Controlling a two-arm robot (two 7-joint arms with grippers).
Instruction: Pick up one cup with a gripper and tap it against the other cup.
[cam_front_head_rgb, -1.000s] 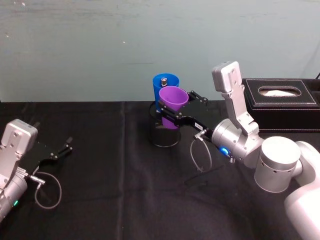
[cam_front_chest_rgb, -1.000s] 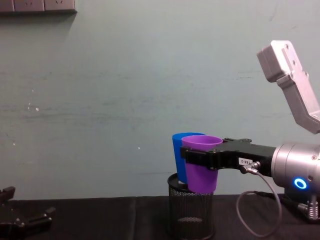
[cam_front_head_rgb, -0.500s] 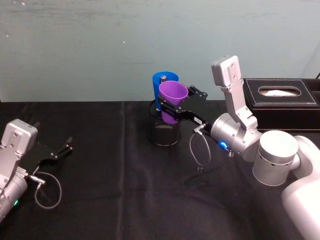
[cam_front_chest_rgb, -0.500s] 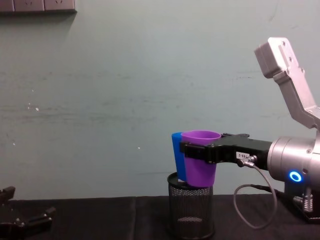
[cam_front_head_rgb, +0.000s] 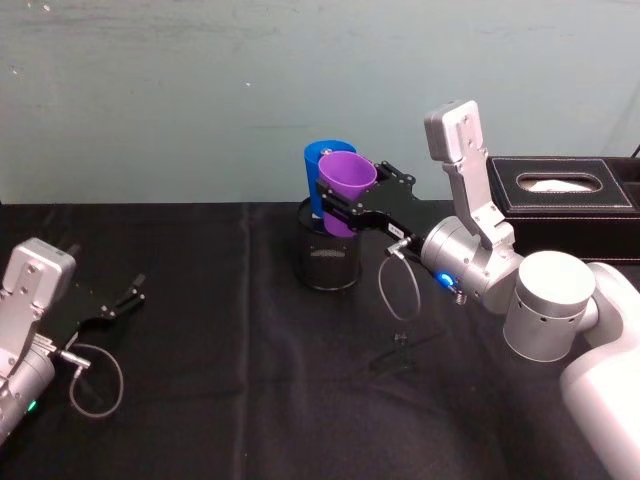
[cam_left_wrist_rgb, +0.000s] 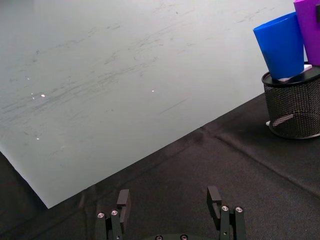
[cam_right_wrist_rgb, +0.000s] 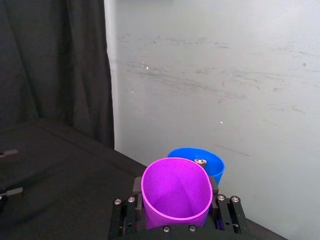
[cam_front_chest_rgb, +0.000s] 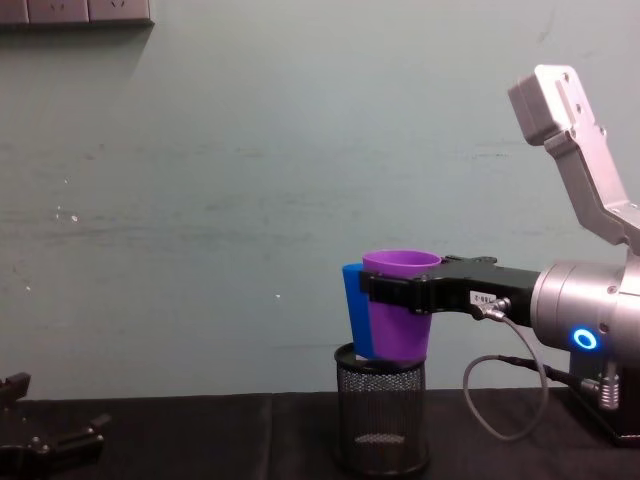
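Left gripper (cam_left_wrist_rgb: 168, 196): well left of black wire-mesh pen holder (cam_front_head_rgb: 328, 265), fingers spread, empty. Bright blue tapered plastic cup (cam_front_head_rgb: 316, 165) stands on top of holder. Purple tapered plastic cup (cam_front_head_rgb: 346, 184) above holder's rim, close beside blue; contact unclear. Right gripper (cam_right_wrist_rgb: 175, 194) clamped round purple cup.

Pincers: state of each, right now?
Left pincer: open, empty.
Right pincer: closed on the purple cup, beside the blue cup.

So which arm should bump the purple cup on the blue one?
The right one: the right gripper is shut on the purple cup, close beside the blue cup. The left gripper lies open, far off.
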